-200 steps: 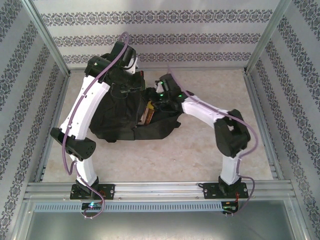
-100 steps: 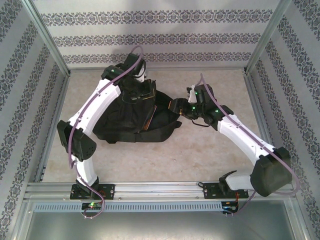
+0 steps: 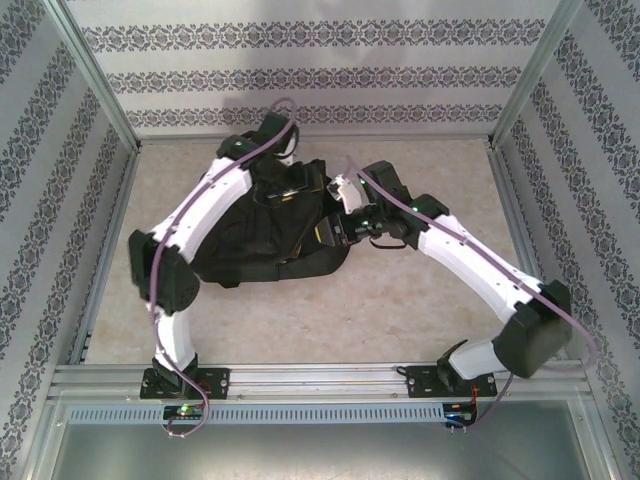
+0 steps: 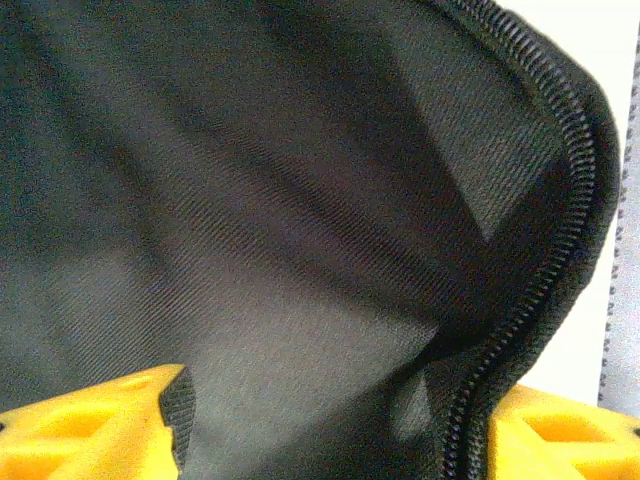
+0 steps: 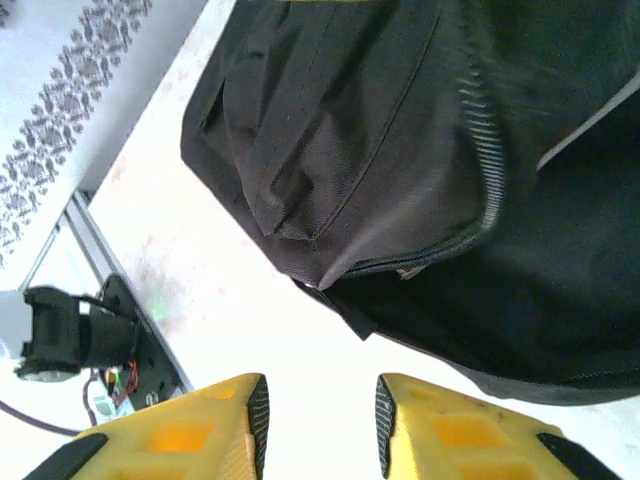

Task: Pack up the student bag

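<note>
The student bag (image 3: pixel 255 245), a large black fabric backpack, lies in the middle of the table. My left gripper (image 3: pixel 292 192) is at its far top edge. In the left wrist view its yellow fingers (image 4: pixel 95 420) stand wide apart, open, with the bag's black cloth (image 4: pixel 250 200) and a zipper edge (image 4: pixel 565 250) lying between them. My right gripper (image 3: pixel 333 228) is at the bag's right side. Seen from the right wrist, it (image 5: pixel 322 420) is open over bare table, nothing between its pads, with the bag (image 5: pixel 380 150) just ahead.
The beige tabletop (image 3: pixel 420 300) has free room in front of and to the right of the bag. Aluminium rails (image 3: pixel 320 378) frame it, and patterned walls close in three sides. An arm base with cables (image 5: pixel 60 335) sits on the rail.
My left gripper was shut and has opened on the bag's top edge. My right gripper drew back to the right, then returned to the bag's side with its jaws narrower.
</note>
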`<action>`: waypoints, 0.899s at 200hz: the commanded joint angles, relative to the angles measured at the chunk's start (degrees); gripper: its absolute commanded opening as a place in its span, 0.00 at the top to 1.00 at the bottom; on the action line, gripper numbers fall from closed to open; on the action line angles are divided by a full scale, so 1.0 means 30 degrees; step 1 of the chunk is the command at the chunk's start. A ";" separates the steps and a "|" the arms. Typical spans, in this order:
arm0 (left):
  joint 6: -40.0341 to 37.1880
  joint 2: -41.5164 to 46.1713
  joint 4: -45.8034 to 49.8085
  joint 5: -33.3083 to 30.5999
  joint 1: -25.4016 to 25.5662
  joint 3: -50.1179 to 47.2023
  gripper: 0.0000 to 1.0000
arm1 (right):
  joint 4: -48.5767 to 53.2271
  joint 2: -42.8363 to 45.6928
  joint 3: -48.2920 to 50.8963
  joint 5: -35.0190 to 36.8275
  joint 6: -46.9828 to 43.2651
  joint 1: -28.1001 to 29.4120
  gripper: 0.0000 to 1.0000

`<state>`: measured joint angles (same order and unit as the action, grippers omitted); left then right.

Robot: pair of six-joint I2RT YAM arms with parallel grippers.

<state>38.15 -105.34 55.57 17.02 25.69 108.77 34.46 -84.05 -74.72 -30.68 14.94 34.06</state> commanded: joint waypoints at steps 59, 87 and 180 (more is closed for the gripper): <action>0.2522 0.7716 -0.1376 -0.1952 -0.1294 -0.7868 0.31 | 0.3270 -0.4454 -0.2771 0.0343 -0.2397 0.1299 0.47; 0.2920 0.8436 -0.1662 -0.1517 -0.1651 -0.8708 0.31 | 0.2936 -0.5927 -0.3485 0.0643 -0.2323 0.1695 0.45; 0.3844 1.0540 -0.0629 -0.1585 -0.2297 -1.0672 0.31 | 0.3521 -0.7812 -0.3984 -0.0163 -0.2241 0.2969 0.51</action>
<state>47.07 -76.07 52.69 12.34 19.40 79.15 43.57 -108.25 -88.42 -29.91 8.99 41.74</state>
